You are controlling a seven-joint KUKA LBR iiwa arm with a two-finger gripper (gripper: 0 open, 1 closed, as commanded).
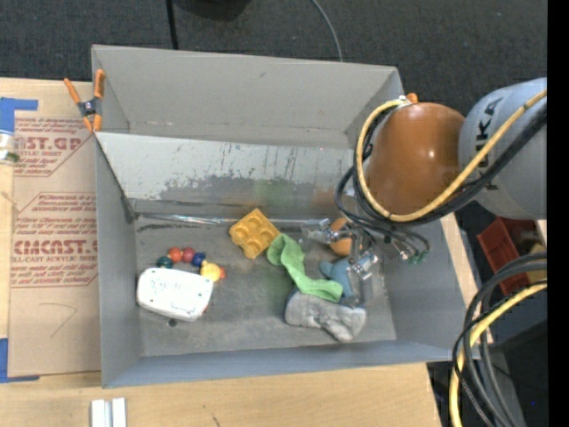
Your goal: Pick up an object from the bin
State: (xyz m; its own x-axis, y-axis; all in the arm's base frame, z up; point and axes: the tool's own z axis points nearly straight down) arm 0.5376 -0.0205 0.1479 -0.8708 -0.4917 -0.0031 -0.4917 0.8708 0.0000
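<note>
The end effector (359, 272), grip state unclear, hangs beside one green strip (294, 263) and one grey cloth (324, 315), near one yellow block (253, 232).

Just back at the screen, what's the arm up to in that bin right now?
The arm reaches in from the right, with its gripper low in the right part of the grey bin. It is over a green soft strip and a bluish piece, with a grey cloth just in front. I cannot tell whether it holds anything. A yellow block and a white device lie apart to the left.
</note>
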